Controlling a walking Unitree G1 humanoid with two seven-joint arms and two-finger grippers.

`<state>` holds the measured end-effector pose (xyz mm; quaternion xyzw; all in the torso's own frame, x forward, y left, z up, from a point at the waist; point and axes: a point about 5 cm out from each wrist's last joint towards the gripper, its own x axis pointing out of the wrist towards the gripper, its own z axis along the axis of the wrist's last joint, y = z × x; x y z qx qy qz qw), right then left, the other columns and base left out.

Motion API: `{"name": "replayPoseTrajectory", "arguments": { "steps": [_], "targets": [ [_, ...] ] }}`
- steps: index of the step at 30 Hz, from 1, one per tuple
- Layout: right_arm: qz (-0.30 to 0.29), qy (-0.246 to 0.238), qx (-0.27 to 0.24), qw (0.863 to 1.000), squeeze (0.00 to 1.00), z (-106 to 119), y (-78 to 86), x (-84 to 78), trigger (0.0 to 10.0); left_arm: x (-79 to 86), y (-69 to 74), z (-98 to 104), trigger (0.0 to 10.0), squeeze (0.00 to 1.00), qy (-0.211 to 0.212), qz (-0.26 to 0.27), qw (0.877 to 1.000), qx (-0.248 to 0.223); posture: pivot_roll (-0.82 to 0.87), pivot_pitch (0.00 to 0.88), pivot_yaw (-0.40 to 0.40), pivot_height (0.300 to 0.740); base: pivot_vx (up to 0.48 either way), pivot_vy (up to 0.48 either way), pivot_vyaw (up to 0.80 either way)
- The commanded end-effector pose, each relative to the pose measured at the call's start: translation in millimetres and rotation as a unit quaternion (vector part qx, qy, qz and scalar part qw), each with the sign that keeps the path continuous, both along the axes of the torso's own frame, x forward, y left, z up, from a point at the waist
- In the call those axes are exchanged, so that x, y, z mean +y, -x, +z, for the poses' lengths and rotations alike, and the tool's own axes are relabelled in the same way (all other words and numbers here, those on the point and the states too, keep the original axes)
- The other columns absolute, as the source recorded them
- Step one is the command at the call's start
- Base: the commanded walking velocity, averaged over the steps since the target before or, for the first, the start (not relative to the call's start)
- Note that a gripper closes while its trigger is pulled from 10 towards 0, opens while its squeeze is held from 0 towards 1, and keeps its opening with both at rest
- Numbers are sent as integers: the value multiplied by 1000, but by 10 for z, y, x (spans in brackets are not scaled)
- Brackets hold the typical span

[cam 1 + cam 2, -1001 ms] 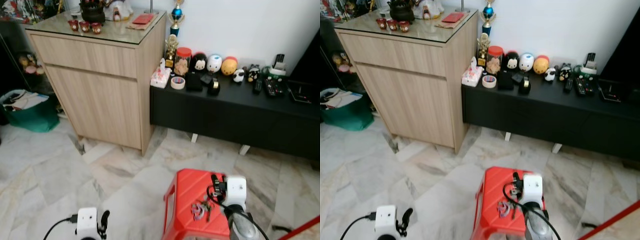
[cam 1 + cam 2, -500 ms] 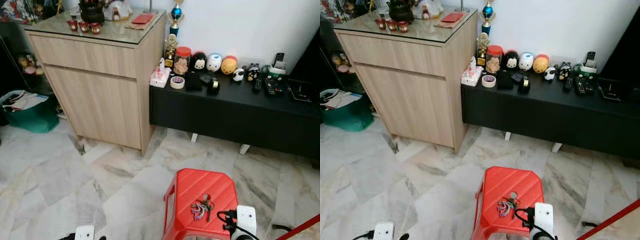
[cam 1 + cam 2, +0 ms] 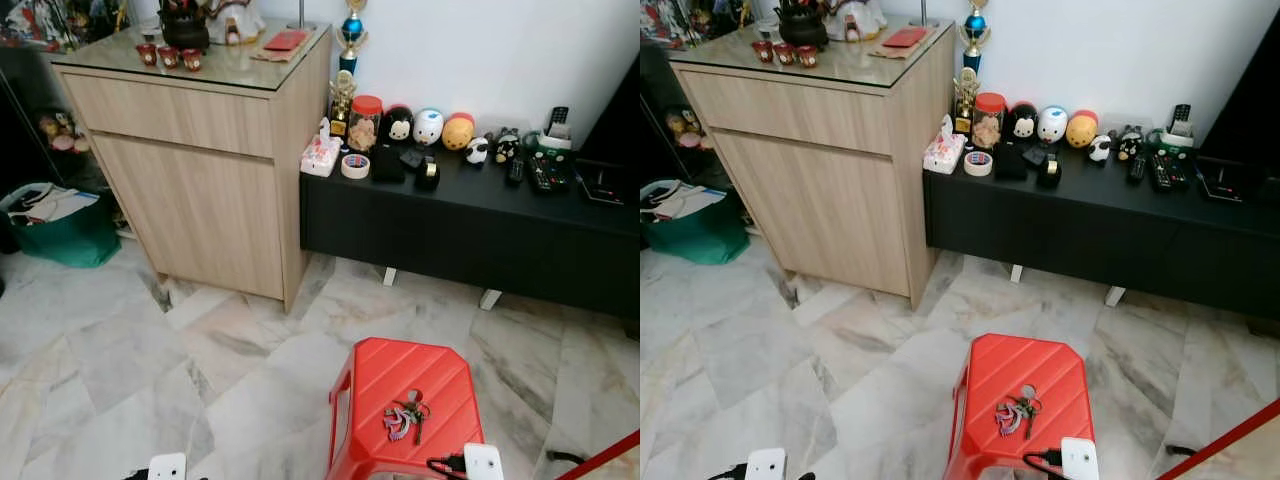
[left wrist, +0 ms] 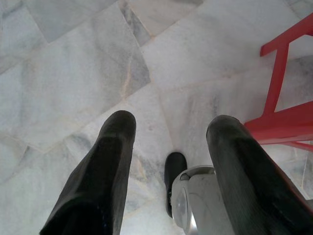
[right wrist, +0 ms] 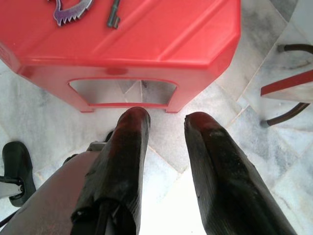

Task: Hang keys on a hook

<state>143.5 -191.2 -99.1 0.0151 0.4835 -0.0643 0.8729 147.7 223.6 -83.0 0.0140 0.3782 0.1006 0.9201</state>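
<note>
- I see a tall wooden cabinet [image 3: 200,150] filling the upper left, with small red cups [image 3: 168,54] and a dark teapot [image 3: 185,22] on its glass top.
- A long black low bench [image 3: 470,225] runs across the upper right, crowded with round toy figures [image 3: 428,127], a tape roll [image 3: 355,165], a tissue pack [image 3: 321,155] and remotes [image 3: 545,170].
- A green bag [image 3: 55,225] sits at the left edge on the marble floor [image 3: 120,350].
- The red stool [image 3: 405,405] stands at lower centre, well apart from the bench.
- The keys [image 3: 405,417] lie loose on the stool's seat.
- My left gripper [image 4: 168,142] hangs over bare floor beside the stool leg, fingers spread wide.
- My right gripper [image 5: 166,122] hovers low just off the stool's edge, fingers parted and empty.
</note>
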Motion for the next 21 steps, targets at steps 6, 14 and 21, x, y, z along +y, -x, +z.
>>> {"name": "replayPoseTrajectory", "arguments": {
  "steps": [6, 14, 21],
  "targets": [
    [-23, 4, -37, 999, 0, 62, -108, -67, 10000, 28, 63, -31, 10000, 0, 2, 9, 1000, 17, 58, 0, -49, 740, 0, 0, 0],
    [-20, 4, -46, 999, 0, 91, -177, -68, 10000, 15, 80, -42, 10000, 0, 5, 10, 1000, 21, 61, 0, -51, 711, 0, 0, 0],
    [-19, 4, -45, 999, 0, 84, -166, -52, 10000, 22, 113, -55, 10000, 0, 5, 12, 1000, 27, 65, 0, -51, 671, 0, 0, 0]
  ]
}}
